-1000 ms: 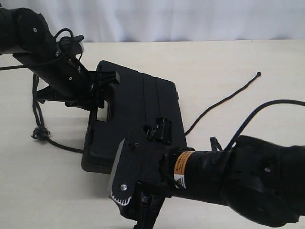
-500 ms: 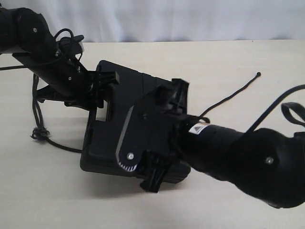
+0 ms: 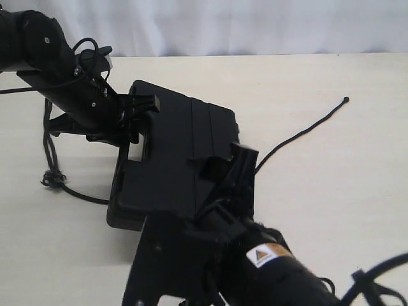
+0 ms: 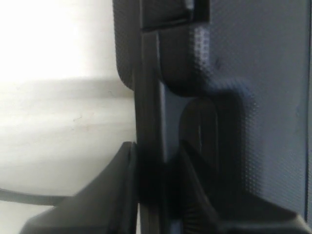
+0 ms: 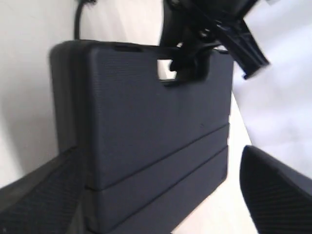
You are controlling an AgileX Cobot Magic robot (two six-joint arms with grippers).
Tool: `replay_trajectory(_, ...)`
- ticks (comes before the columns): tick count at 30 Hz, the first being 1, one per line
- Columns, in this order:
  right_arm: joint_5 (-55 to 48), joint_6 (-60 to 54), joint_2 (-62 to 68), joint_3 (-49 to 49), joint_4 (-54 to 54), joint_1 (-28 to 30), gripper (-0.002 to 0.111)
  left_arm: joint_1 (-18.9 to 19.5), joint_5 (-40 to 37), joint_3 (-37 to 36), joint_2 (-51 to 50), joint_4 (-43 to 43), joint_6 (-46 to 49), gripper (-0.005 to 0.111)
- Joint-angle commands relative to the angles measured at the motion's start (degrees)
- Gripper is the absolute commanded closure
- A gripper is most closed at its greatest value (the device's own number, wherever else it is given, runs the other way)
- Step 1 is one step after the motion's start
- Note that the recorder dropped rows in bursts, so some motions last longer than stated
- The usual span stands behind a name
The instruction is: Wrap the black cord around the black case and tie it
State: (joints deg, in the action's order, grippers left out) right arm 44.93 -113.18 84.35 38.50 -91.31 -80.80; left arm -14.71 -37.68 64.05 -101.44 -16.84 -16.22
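Robot lab, test-bench sort of setup. Two black jointed robot arms working over plain cream tabletop point(image 3: 344, 204): left arm point(image 3: 38, 44), right arm point(image 3: 287, 280). Thin cable point(image 3: 86, 46) looped loose off left arm. Orange warning label point(image 3: 269, 254) stuck on right arm near wrist. White curtain-like backdrop point(image 3: 255, 25) along tabletop's far edge. Props laid out as for trial: black case point(image 3: 185, 146), black cord point(image 3: 299, 132).

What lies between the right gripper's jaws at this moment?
Nothing: the right wrist view shows the black case beyond the wide-open jaws of the right gripper, not yet clamped.
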Motion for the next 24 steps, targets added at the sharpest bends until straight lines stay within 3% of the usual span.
replay_trajectory(1, 2.3, 19.3, 5.6, -3.8, 11.9, -1.3, 0.029, 0.2, 2.1, 0.8, 1.3, -1.0, 0.1, 0.107)
replay_trajectory(8, 10.8, 36.6, 18.5, -4.5, 28.0, -1.3, 0.029, 0.2, 0.6, 0.8, 1.3, -5.0, 0.1, 0.107)
replay_trajectory(24, 24.1, 45.1, 31.8, -3.4, 30.2, -1.0, 0.029, 0.2, -0.2, 0.8, 1.4, -11.1, 0.1, 0.107)
